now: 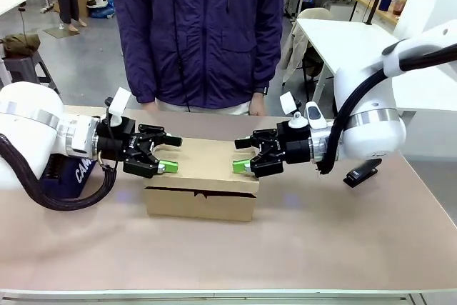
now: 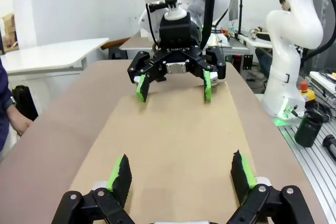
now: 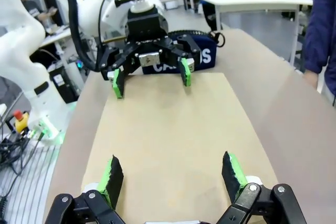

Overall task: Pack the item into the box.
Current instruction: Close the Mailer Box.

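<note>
Standing at the far side of the table (image 1: 343, 248): a person (image 1: 200, 33) in a dark purple jacket, hands hanging near the far edge.

Lying shut at the middle of the table: the box (image 1: 203, 176), brown cardboard, flap lid down, long side running between the 2 arms. Not showing anywhere around it: the yellow knife; impossible to tell whether inside.

Reaching in from either end, facing each other over the lid:
- left gripper (image 1: 163, 155), jaws spread wide, holding nothing, green pads hovering just above the box's left end.
- right gripper (image 1: 243, 156), jaws likewise spread wide, holding nothing, pads hovering just above the right end.

Resting behind the left arm: a navy pencil case (image 3: 202, 56) with white lettering.

Sitting on the table beside the right arm, well apart from the box: a small black stapler (image 1: 360, 173).
</note>
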Controlling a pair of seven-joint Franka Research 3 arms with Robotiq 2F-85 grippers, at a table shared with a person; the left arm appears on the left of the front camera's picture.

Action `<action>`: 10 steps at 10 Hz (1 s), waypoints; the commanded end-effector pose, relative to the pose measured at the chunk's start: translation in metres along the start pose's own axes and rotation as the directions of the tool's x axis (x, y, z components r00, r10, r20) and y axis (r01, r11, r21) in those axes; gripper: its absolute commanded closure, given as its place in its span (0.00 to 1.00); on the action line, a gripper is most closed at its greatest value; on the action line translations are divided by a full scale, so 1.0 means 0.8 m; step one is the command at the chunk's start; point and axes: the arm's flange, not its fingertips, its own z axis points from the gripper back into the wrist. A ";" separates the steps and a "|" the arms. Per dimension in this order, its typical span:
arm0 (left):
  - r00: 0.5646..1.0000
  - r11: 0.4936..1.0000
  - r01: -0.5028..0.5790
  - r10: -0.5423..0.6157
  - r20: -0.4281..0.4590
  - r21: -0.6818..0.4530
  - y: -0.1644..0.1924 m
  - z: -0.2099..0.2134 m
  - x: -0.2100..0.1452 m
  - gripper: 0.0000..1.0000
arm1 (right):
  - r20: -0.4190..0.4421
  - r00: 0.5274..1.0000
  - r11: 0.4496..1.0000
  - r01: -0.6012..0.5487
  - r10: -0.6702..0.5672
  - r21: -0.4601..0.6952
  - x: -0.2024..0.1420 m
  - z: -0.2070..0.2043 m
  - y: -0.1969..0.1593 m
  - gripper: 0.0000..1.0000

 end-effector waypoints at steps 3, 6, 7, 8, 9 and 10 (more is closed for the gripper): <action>1.000 1.000 -0.007 0.007 -0.030 -0.012 -0.004 0.001 -0.005 0.00 | -0.050 0.998 0.999 -0.026 0.024 -0.024 -0.019 0.001 0.008 0.00; 0.999 0.999 -0.012 0.010 -0.053 -0.034 -0.006 -0.001 -0.010 0.00 | -0.039 0.999 0.999 -0.037 0.038 0.003 -0.021 0.001 0.009 0.00; 0.998 0.999 -0.014 0.012 -0.061 -0.030 -0.006 0.000 -0.012 0.00 | -0.022 0.999 0.999 -0.046 0.046 -0.001 -0.018 0.006 0.010 0.00; 0.999 1.000 -0.003 0.003 -0.037 -0.014 -0.007 0.007 -0.006 0.00 | -0.006 0.998 0.998 -0.056 0.056 0.000 -0.013 0.014 0.012 0.00; 1.000 1.000 0.011 -0.011 0.002 0.003 -0.011 0.020 0.009 0.00 | 0.014 0.999 0.999 -0.053 0.053 0.010 -0.004 0.030 0.017 0.00; 0.999 0.999 0.000 -0.002 0.032 0.054 -0.020 0.037 0.028 0.00 | 0.015 1.000 1.000 0.000 0.000 0.022 0.005 0.052 0.021 0.00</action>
